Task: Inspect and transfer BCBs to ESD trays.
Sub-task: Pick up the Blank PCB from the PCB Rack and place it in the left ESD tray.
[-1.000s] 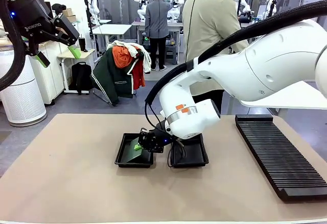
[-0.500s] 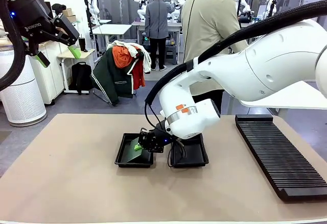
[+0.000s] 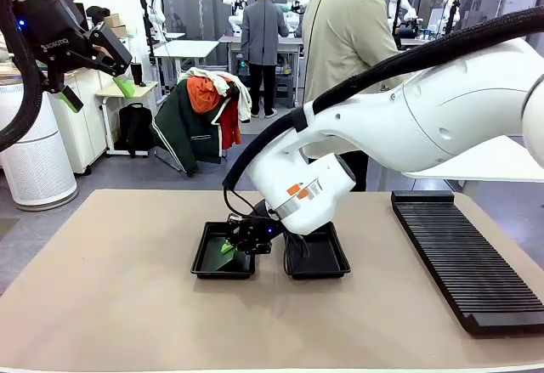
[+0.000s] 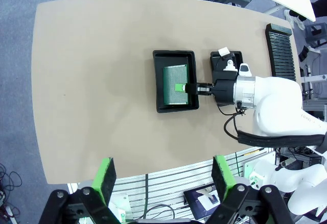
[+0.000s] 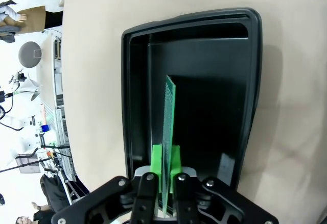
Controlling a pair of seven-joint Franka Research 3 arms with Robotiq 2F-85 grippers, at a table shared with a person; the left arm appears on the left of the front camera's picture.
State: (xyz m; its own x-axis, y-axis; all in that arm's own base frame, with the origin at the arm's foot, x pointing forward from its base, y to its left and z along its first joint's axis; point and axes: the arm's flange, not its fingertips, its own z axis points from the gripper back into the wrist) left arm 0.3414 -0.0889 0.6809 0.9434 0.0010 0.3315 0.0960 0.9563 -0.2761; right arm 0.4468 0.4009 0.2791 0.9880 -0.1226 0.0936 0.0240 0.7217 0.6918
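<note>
The green pads (image 5: 157, 157) of the right gripper (image 5: 166, 155) are set on either side of a BCB (image 5: 169, 112), one against each face near its lower edge. In the right wrist view the board is seen edge-on, so it cannot be told whether the pads press it or merely flank it closely. The BCB is inside the ESD tray (image 3: 204, 258) on the robot's left. In the front view it is seen tilted, with its far end low towards the tray floor and its near end raised at the pads.

The right gripper is tilted halfway down, pointed towards the robot's left, and is carried low over the gap between this tray and the second ESD tray (image 3: 327, 264), which is placed just beside it. The right arm is brought in from the right and across the middle, with the forearm sloped down and the wrist bent sharply above the second tray.

The left gripper (image 4: 163, 183) is held high above the table (image 3: 110, 288) at the robot's left, with its fingers spread wide and nothing between them. A black slotted rack (image 3: 463, 262) is laid along the table's right side. A person (image 3: 348, 33) is seen standing at the far side.
</note>
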